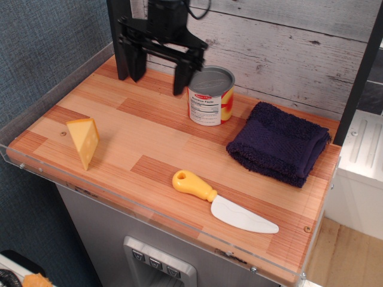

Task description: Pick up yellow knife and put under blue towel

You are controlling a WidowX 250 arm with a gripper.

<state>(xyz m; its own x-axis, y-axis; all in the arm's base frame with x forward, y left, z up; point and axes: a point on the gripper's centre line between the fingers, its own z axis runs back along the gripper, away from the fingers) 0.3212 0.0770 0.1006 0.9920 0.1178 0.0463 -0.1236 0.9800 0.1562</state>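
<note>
Gripper (158, 67) spread wide and empty at the back-left corner; yellow knife (222, 202) near the front edge, blue towel (278, 143) at the right edge.

The light is bright and soft, coming from above. Shadows are small and pale, sitting close under the can (210, 95) and the cheese wedge (84, 141). The picture looks sharp. The clear plastic rim (149, 210) at the table's front edge shines a little.
</note>
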